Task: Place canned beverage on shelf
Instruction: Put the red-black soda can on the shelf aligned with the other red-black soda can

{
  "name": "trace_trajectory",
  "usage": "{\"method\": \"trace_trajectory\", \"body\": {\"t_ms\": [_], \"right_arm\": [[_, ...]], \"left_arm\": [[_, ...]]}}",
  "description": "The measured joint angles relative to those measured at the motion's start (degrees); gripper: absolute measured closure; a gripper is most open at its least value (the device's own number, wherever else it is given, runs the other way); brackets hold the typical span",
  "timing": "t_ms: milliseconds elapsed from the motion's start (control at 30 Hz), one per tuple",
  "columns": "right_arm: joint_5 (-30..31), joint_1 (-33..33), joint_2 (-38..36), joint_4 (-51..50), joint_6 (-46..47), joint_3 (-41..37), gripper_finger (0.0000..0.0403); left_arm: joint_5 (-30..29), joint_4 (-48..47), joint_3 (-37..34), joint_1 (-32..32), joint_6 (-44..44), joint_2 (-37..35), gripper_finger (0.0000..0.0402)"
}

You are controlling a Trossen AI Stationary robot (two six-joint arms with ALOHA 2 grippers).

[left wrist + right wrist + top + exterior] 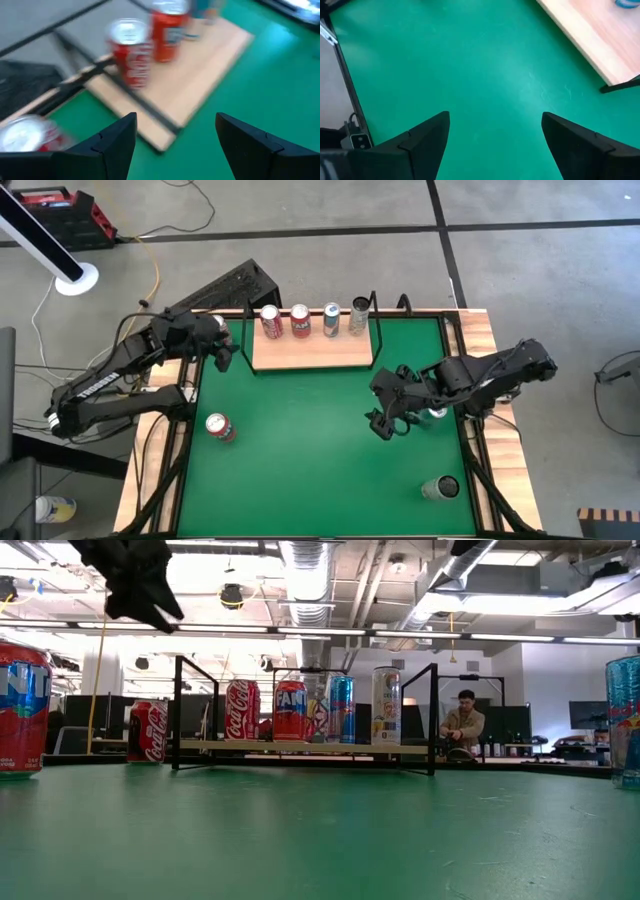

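Left gripper [222, 352]: jaws released, empty, near pale-wood board shelf [312, 352].
Right gripper [392, 420]: jaws released above green desk [300, 460].

A green mat [310, 450] covers the tabletop, with striped wooden planks [500, 430] along its side edges. On the grey floor beyond the far-left corner sit a red-and-black case [60, 215], a yellow cable [152, 275] and a white round base [76, 280]. A person [463, 725] sits in the room behind.
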Motion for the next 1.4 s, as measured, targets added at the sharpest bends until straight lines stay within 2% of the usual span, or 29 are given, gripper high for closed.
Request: {"method": "trace_trajectory", "body": {"t_ms": [233, 433, 633, 867, 1133, 1400], "right_arm": [[-0.3, -2.1, -0.1, 3.3, -4.3, 0.0, 0.0062], [-0.5, -3.9, -0.1, 3.3, -6.3, 0.0, 0.0062], [-0.5, -5.0, -0.1, 3.3, -6.9, 0.0, 0.0062], [-0.4, -5.4, -0.1, 3.6, -7.8, 0.0, 0.0062], [-0.4, -5.3, -0.1, 3.9, -8.6, 0.0, 0.0062], [-0.4, -5.3, -0.1, 3.9, -8.6, 0.0, 0.0062]], "left_arm": [[-1.5, -3.3, 1.9, 5.4, -1.0, 0.7, 0.0148], [-1.3, -5.4, 4.5, 13.9, -2.0, 3.5, 0.0149], [-0.1, -8.8, 5.4, 23.1, -1.1, 9.8, 0.0148], [-2.5, -9.4, 6.9, 20.8, -4.8, 12.2, 0.0148], [2.8, -5.6, 7.3, 17.4, -6.0, 12.4, 0.0148], [3.2, -2.9, 9.3, 15.5, -6.6, 13.7, 0.0149]]}}
